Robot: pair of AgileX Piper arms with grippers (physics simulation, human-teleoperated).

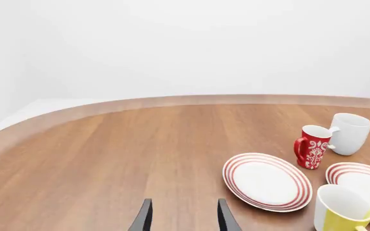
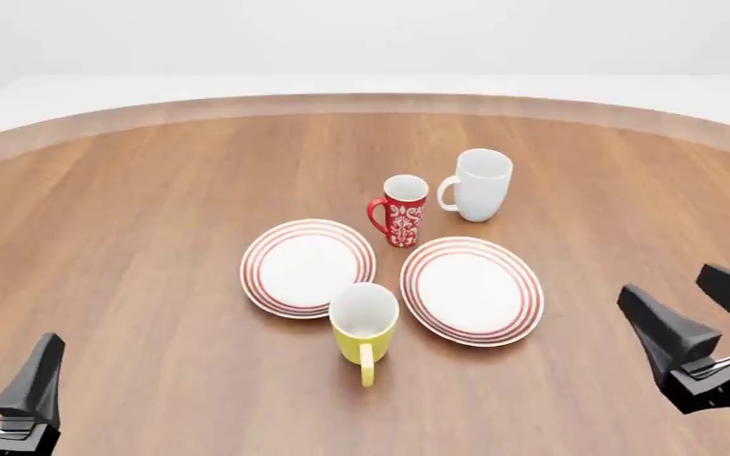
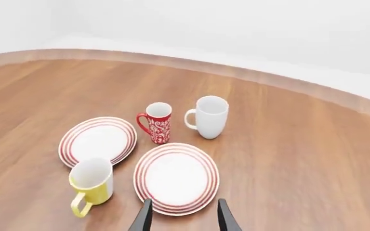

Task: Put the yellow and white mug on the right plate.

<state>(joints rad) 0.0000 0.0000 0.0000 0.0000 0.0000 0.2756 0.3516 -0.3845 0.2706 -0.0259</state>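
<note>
The yellow and white mug point(image 2: 365, 326) stands upright on the table between the two ringed plates, at their near edges, handle toward me. It also shows in the right wrist view point(image 3: 92, 185) and the left wrist view point(image 1: 340, 211). The right plate point(image 2: 471, 289) lies empty just right of the mug and shows in the right wrist view point(image 3: 176, 177). My right gripper point(image 2: 710, 326) is open and empty at the front right, well clear of the plate. My left gripper point(image 2: 4, 375) is open and empty at the front left, far from the mug.
The left plate point(image 2: 308, 265) lies empty left of the mug. A red white-patterned mug point(image 2: 402, 210) and a larger white mug point(image 2: 479, 183) stand behind the plates. The table's curved far edge point(image 2: 365, 102) runs across the back.
</note>
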